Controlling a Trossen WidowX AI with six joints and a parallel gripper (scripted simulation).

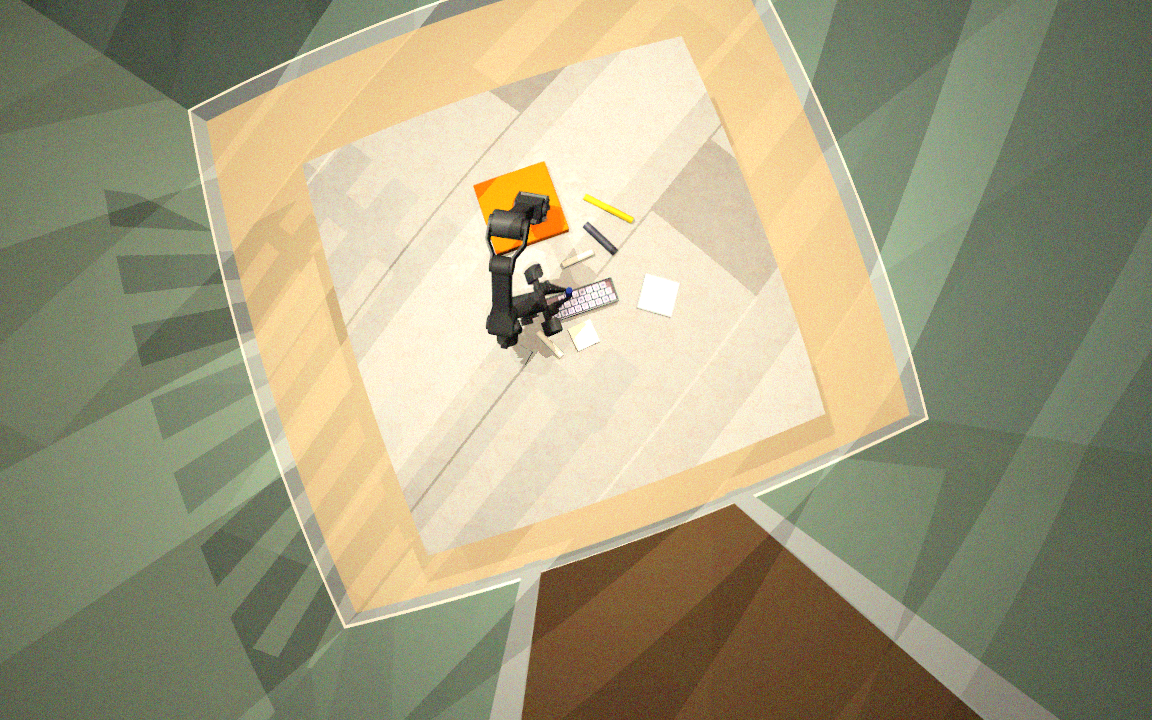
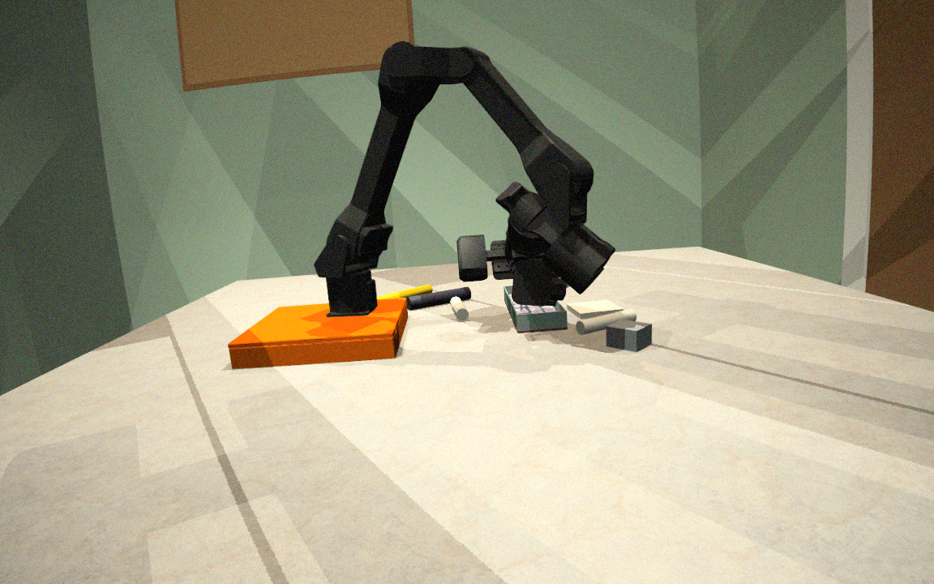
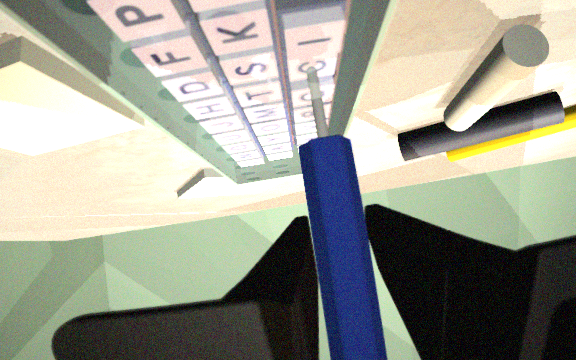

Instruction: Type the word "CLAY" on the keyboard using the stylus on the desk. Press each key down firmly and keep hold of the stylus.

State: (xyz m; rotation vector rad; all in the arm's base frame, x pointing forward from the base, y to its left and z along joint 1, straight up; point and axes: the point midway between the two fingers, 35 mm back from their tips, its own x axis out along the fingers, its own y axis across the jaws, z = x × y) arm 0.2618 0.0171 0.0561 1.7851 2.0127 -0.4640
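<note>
My gripper [image 1: 560, 292] [image 2: 539, 296] [image 3: 337, 223] is shut on the blue stylus [image 1: 568, 291] [image 3: 345, 250], low over the near end of the keyboard [image 1: 594, 300] [image 2: 541, 319] [image 3: 365, 65]. The stylus points away from the fingers. Its thin grey tip [image 3: 320, 107] is at the C key [image 3: 321, 64] in the right-hand row, overlapping the lower left of the letter. Whether the tip touches the key or presses it down I cannot tell. The far keys, where the middle row ends, are small and hard to read. The arm hides the keyboard's near end in the top view.
A cream rod [image 1: 576, 259] [image 2: 459, 308] [image 3: 498, 75], a black rod [image 1: 600, 238] [image 2: 439, 298] [image 3: 483, 131] and a yellow rod [image 1: 607, 207] lie right of the keyboard in the wrist view. A pale pad [image 1: 584, 335] [image 2: 593, 309] [image 3: 33, 110], another cream rod [image 2: 605, 321] and a grey block [image 2: 628, 336] lie on its other side.
</note>
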